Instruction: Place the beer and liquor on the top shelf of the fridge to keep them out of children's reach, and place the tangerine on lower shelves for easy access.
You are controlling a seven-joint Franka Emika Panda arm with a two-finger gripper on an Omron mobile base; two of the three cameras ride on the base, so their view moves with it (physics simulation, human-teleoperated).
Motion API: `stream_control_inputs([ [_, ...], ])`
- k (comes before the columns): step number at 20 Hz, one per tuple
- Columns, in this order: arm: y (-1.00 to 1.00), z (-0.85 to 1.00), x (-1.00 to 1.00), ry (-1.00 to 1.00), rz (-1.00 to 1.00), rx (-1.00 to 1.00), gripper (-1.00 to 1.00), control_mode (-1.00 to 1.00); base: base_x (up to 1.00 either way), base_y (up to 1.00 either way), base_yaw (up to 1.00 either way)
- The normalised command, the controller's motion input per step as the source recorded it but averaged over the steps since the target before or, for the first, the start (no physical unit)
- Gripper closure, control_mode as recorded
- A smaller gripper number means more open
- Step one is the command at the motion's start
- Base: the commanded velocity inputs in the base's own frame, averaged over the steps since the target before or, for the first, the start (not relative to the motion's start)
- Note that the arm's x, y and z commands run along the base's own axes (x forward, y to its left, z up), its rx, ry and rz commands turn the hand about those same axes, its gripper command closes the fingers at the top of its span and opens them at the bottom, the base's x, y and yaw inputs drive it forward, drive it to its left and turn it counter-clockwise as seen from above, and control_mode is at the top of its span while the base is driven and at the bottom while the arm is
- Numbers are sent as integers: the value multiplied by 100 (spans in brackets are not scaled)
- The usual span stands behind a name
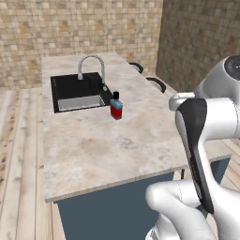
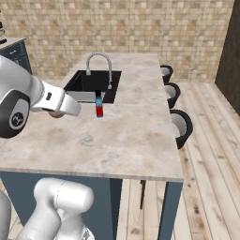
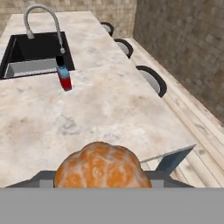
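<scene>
The liquor (image 3: 64,79) stands upright on the counter (image 3: 109,113) just beside the sink (image 3: 35,57); nearer, the gripper (image 3: 101,183) holds the tangerine (image 3: 101,168) between its jaws above the counter; carry it level toward a lower shelf, grip steady.

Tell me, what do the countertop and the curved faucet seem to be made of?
The beige speckled countertop looks like polished stone, perhaps marble or granite: mottled veins, matte sheen. The curved grey faucet looks like brushed metal: uniform silvery surface. Both are rendered, so this is uncertain.
</scene>
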Motion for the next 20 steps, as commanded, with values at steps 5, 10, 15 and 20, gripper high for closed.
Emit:
stream_control_inputs([
  [5, 16, 0, -5, 0, 20, -4, 100, -100, 0, 0, 0],
  [10, 15, 0, 0, 3, 18, -3, 100, -100, 0, 0, 0],
  [15, 16, 0, -1, 2, 12, -3, 100, 100, -4, 3, 2],
  [20, 0, 0, 0, 0, 0, 0, 100, 100, -61, 3, 0],
])
